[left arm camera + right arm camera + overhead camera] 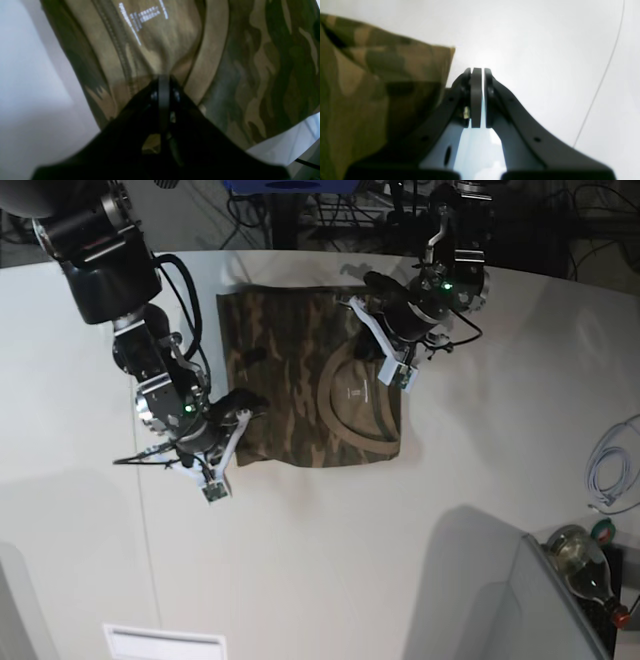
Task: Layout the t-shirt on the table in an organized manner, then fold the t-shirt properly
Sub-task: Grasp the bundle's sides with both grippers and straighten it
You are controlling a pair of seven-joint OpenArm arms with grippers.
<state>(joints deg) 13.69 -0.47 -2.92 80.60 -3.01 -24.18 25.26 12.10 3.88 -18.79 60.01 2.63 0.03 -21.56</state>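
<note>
Left gripper (163, 77): jaws pressed together on a pinch of the t-shirt (262, 70), inside the neck opening, just below the printed neck label (142, 18) and beside the tan collar band (212, 50).
Left arm: in the base view it reaches in from the table's far edge, wrist angled down over the shirt's collar end.
Right gripper (477, 72): jaws drawn together with only a thin slit between the pads; no cloth seen between them. A camouflage fold lies against its left side; whether it actually touches the finger is unclear in this blurred view.
Right arm: in the base view it leans in from the left, gripper low at the shirt's near-left corner.
T-shirt: lies folded into a rough rectangle on the table (320, 560), toward the far middle, collar loop facing up.
Table: white, with a thin dark seam line (602, 77) curving to the right of the right gripper.
</note>
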